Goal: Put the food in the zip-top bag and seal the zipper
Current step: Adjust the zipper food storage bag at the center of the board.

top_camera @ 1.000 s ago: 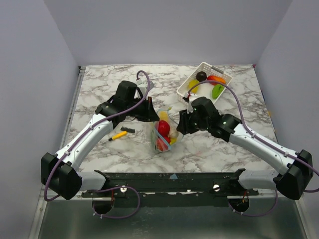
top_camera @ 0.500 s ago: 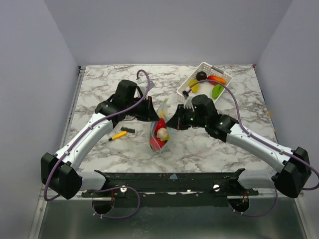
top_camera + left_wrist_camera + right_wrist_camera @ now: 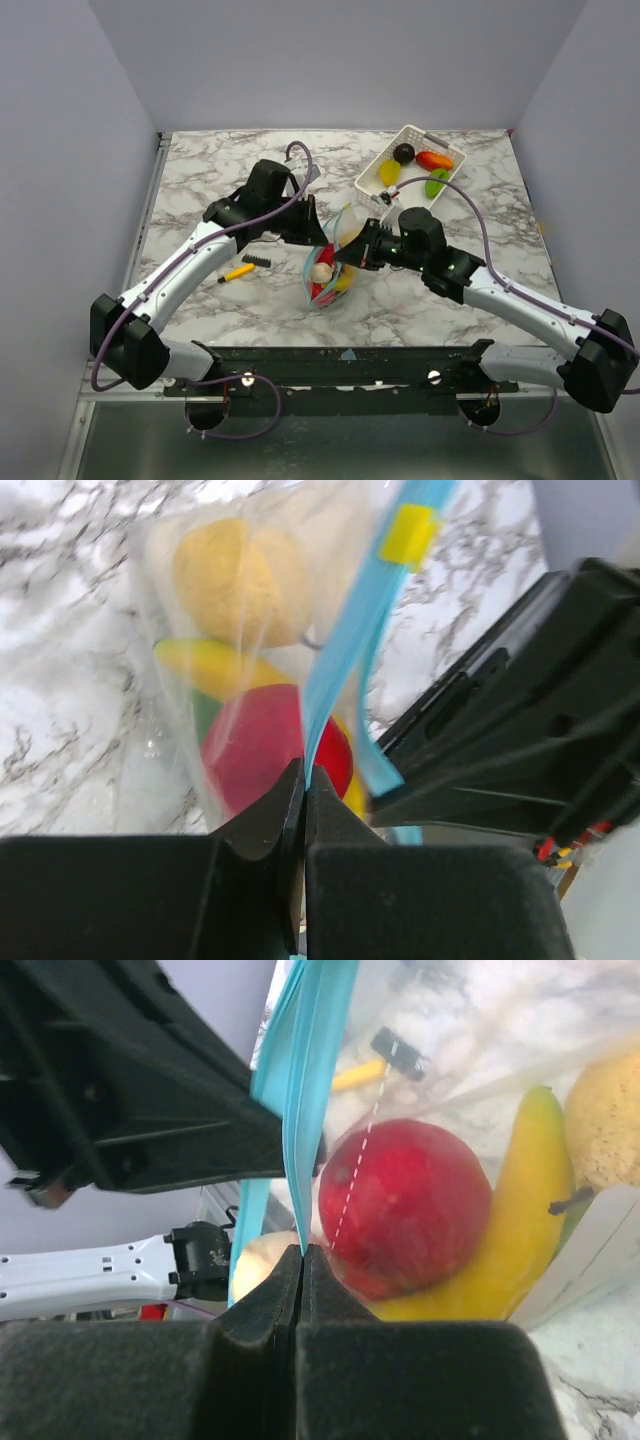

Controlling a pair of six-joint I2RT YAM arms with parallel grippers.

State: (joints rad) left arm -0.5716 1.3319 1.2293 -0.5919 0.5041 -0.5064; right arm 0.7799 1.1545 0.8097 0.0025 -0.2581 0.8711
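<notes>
The left tool (image 3: pixel 303 776) and right tool (image 3: pixel 302 1252) each pinch the thin light blue zipper strip (image 3: pixel 345 650) of the floppy clear plastic bag (image 3: pixel 328 268), mid-surface, which holds red and yellow toy food (image 3: pixel 400 1205). With more toy pieces (image 3: pixel 432 160) in the white basket (image 3: pixel 410 129) far right (four, I'd say), filling and sealing look unfinished.

White marble-patterned tabletop (image 3: pixel 200 180) with grey veins, enclosed on three sides by plain pale lavender-grey walls (image 3: pixel 330 60), evenly lit; a black metal rail (image 3: pixel 400 358) along its near edge.
</notes>
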